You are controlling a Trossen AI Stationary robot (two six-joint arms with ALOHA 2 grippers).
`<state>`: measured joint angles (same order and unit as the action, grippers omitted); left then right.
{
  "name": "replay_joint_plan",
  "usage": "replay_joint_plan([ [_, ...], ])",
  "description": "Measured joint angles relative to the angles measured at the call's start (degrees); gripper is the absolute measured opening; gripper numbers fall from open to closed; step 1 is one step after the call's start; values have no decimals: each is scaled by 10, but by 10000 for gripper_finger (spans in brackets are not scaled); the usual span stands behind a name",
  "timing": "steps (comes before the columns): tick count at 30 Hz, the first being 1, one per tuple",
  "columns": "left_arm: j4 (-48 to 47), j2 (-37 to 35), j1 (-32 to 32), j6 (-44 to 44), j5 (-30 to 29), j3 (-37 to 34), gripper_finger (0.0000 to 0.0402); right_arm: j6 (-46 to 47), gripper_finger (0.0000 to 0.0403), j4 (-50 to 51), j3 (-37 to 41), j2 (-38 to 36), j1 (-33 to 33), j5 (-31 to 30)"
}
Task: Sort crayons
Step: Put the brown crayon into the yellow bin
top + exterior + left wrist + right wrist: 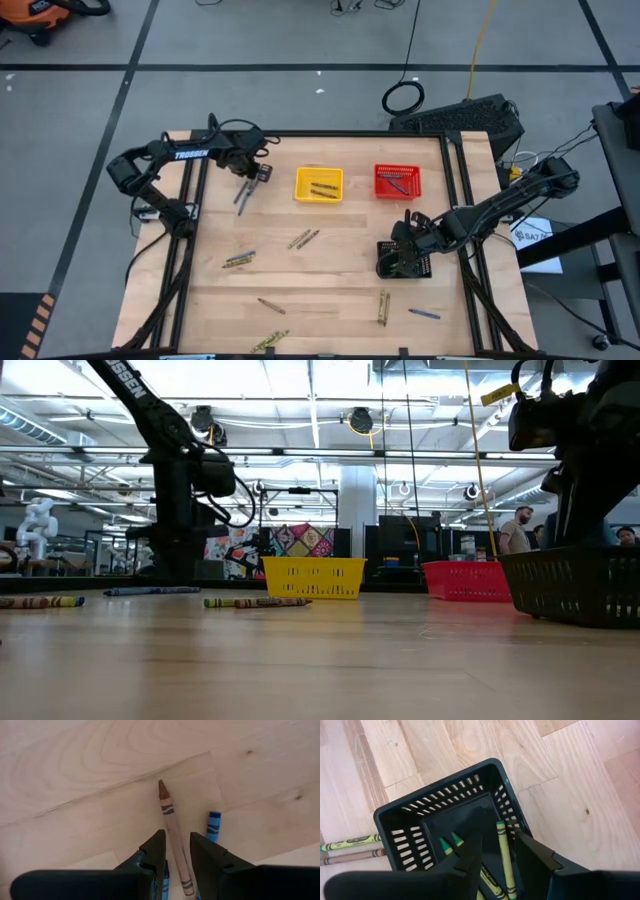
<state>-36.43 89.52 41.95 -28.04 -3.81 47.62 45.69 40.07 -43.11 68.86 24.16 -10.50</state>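
My left gripper (258,176) (177,845) points down at the far left of the table and is open. Its fingers stand on either side of a brown crayon (170,817) that lies flat on the wood, and I see no touch. Blue crayons (213,825) lie beside it. My right gripper (408,232) (497,850) hangs open over the black basket (410,820). A yellow-green crayon (503,850) shows between its fingers, inside the basket with two green ones (451,842). Other crayons (303,239) (239,260) lie scattered on the table.
A yellow basket (319,184) and a red basket (398,181) stand at the far middle, each with crayons inside. Loose crayons (382,307) (423,314) (270,342) lie toward the near edge. Black frame rails (190,240) run along both table sides. People (518,530) stand in the room behind.
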Motion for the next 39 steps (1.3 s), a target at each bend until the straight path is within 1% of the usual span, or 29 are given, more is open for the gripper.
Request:
replay_joint_plan([
  [6, 2, 47, 0, -1, 4, 3, 85, 1, 105, 0, 0, 0, 0, 0],
  [11, 7, 60, 0, 0, 3, 3, 85, 1, 105, 0, 0, 0, 0, 0],
  [14, 11, 61, -1, 0, -5, 2, 81, 1, 105, 0, 0, 0, 0, 0],
  [16, 13, 61, -1, 0, -6, 2, 71, 1, 105, -1, 0, 0, 0, 0],
  [23, 21, 62, 0, 0, 8, 1, 10, -2, 105, -13, 0, 0, 0, 0],
  [29, 24, 59, 0, -13, 13, 1, 7, -3, 105, -13, 0, 0, 0, 0],
  [34, 24, 44, 0, -14, 20, 4, 7, -3, 105, -13, 0, 0, 0, 0],
  [39, 42, 14, -1, -12, 48, 9, 7, -3, 105, -13, 0, 0, 0, -1],
])
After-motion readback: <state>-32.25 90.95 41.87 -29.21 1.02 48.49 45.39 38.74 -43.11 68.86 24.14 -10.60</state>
